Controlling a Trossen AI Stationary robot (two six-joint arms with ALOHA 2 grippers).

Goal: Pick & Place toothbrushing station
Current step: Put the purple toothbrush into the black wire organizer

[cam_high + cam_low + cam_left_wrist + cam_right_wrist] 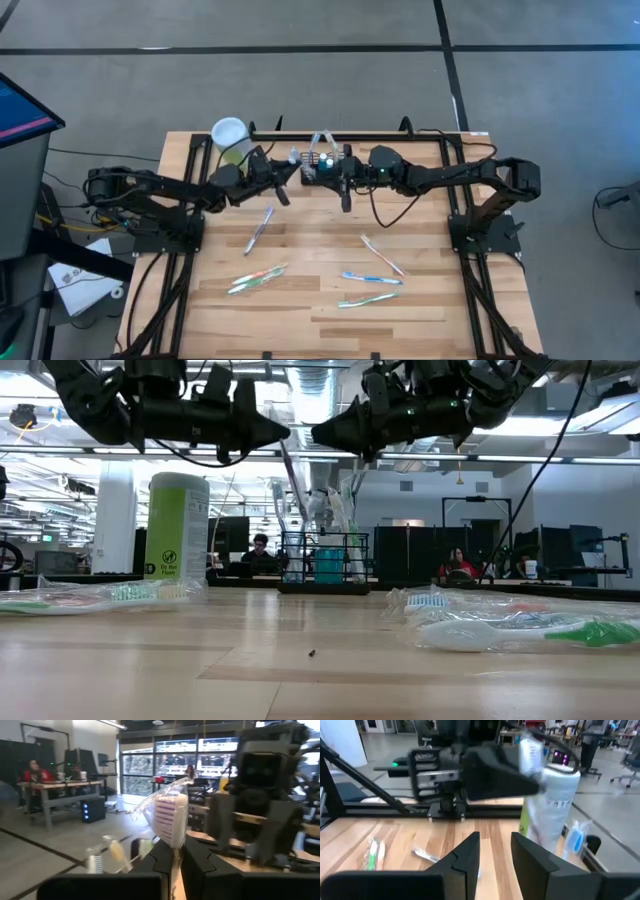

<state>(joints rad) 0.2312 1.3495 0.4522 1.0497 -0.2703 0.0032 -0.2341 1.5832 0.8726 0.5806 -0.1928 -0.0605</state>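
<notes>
My table (300, 310) of pale jointed wood planks, my matt black plastic fingers (465, 857), glossy clear wrap on toothbrushes (500, 628), black wire basket (322, 565).

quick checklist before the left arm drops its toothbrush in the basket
1. Left gripper holds a wrapped toothbrush between its fingers: ok.
2. Black wire basket upright at the table's far edge: ok.
3. Left gripper directly over the basket: not ok, it is beside it in the high view.
4. Right gripper open and empty: ok.
5. Right gripper clear of the drop path: cannot tell, both grippers crowd near the basket.
6. Green canister away from the basket: ok.
</notes>
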